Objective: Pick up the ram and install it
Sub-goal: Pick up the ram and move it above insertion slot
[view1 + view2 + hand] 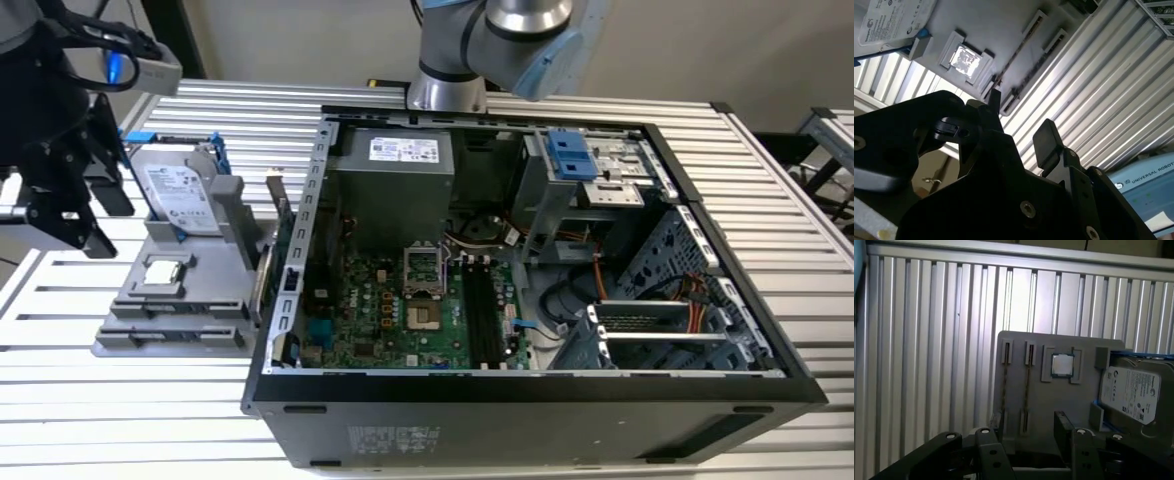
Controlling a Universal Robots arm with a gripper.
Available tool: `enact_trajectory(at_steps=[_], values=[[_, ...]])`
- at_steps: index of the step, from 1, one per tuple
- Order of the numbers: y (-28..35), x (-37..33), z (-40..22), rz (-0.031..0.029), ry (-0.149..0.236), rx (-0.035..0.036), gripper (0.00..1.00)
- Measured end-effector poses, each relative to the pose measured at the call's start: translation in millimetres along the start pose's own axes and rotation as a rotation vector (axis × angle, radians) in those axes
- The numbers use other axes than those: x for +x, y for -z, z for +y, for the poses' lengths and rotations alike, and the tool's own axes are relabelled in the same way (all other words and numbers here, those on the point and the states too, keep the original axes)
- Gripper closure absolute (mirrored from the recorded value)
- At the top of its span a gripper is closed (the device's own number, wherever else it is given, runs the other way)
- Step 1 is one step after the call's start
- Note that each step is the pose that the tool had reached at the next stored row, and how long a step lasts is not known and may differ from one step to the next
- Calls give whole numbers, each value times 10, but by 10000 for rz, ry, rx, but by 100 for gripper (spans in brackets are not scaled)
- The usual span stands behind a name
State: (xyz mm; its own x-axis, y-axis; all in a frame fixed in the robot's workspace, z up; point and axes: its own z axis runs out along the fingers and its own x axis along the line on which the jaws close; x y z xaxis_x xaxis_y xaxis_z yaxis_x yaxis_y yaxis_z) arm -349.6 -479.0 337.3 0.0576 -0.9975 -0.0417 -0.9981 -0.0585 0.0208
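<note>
We find the gripper released, its two black fingers spread with nothing between them. It hangs over the grey holder without touching it.

The ram stands on edge in that holder, seen as a thin line between end brackets and roughly in line with the finger gap. A second stick stands just beside it. A processor chip and a hard drive share the holder, which sits on the slatted table beside the open computer case.

Nothing has been lifted. In our judgement the approach to the pick-up is the step in hand. We advise:
- Centre the gap over one stick only.
- Square the fingers to its flat faces.
- Descend straight.
- Close at mid-length.
- Keep clear of the neighbouring stick and the brackets.
</note>
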Motion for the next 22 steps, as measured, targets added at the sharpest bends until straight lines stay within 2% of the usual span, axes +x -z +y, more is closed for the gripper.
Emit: enact_trajectory(at_steps=[22], values=[[-378, 24, -8, 0, 0, -1, 0]])
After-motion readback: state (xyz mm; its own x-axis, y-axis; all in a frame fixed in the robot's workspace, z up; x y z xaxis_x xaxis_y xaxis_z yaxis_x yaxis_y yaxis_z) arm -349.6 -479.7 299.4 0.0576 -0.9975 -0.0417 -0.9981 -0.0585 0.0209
